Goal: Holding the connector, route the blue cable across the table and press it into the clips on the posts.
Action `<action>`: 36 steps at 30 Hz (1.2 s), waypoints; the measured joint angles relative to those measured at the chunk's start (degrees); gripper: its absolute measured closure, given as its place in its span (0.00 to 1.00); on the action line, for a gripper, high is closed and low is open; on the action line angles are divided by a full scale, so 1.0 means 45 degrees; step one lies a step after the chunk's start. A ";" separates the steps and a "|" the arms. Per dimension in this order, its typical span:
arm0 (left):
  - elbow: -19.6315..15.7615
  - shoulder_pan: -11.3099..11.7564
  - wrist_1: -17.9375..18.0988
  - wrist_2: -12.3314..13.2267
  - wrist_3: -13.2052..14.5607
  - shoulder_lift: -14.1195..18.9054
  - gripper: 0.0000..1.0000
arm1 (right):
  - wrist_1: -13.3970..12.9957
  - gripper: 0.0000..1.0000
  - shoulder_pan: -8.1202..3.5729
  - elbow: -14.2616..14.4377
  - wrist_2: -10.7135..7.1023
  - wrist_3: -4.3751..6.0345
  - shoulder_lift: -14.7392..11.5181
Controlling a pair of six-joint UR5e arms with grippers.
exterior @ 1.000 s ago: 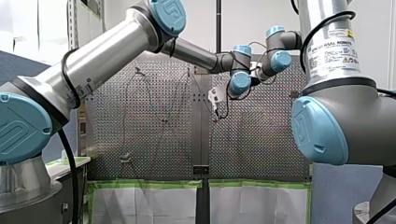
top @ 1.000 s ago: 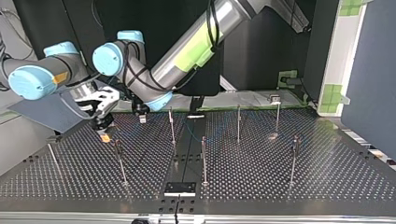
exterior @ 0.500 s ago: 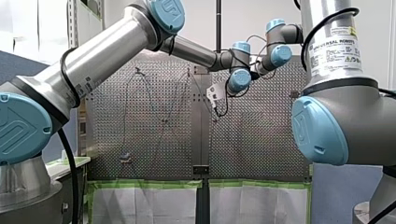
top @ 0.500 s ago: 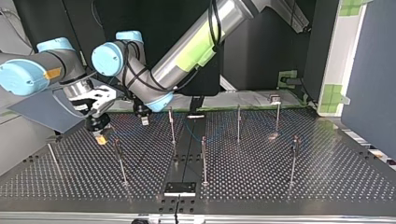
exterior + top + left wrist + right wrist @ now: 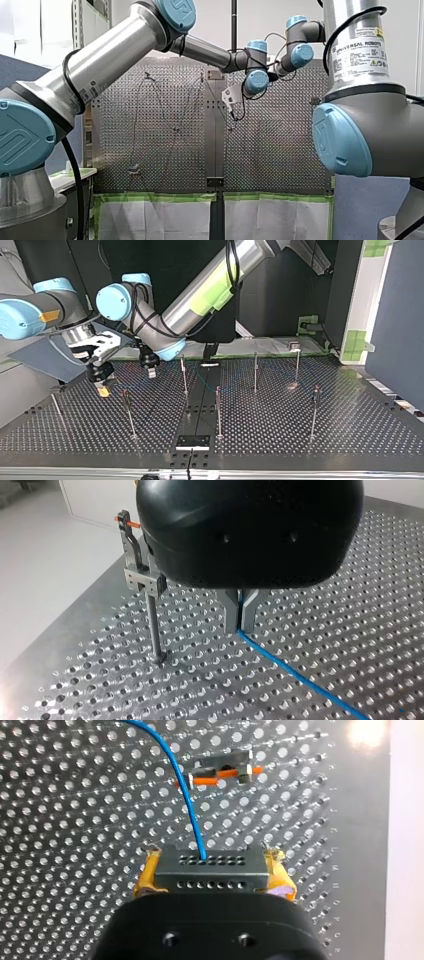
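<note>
Seven posts (image 5: 217, 410) on the table (image 5: 350, 430); near its edge, right gripper (image 5: 214, 870) clamps one connector (image 5: 225, 876), left gripper (image 5: 241, 616) pinches one blue cable (image 5: 295, 675).

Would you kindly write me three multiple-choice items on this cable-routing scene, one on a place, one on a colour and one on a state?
1. Where is the connector?
A. Between my right gripper's fingers.
B. Between my left gripper's fingers.
C. In neither gripper.

2. What colour are my right gripper's pads?
A. Green.
B. Yellow.
C. White.

3. How do my left gripper's fingers stand?
A. Wide open.
B. Shut on the blue cable.
C. Shut on nothing.

Answers:
1 A: the right wrist view shows the connector clamped between that gripper's two fingers.
2 B: yellow shows on both sides of the connector in the right wrist view.
3 B: in the left wrist view the metal fingers are closed together and the blue cable runs out from between them.
</note>
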 joint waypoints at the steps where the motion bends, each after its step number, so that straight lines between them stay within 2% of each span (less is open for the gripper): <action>1: -0.0001 0.0009 0.0070 0.0067 0.0005 0.0006 1.00 | -0.0001 1.00 -0.0006 0.0001 0.0000 0.0000 -0.0009; 6: 0.0000 0.0113 0.0488 0.0441 0.0030 0.0017 1.00 | 0.0000 1.00 -0.0079 -0.0002 -0.0001 0.0063 -0.0130; 12: 0.0005 0.0294 0.0890 0.0550 0.0041 0.0022 1.00 | 0.0005 1.00 -0.0191 -0.0119 -0.0030 0.0083 -0.0158; 28: 0.0008 0.0617 0.1447 0.0598 0.0064 0.0027 1.00 | -0.0003 1.00 -0.0355 -0.0179 -0.0103 0.0080 -0.0158; 36: -0.0004 0.0607 0.1304 0.0259 -0.0128 0.0022 1.00 | 0.0029 1.00 -0.0264 -0.0176 -0.0117 0.0002 -0.0183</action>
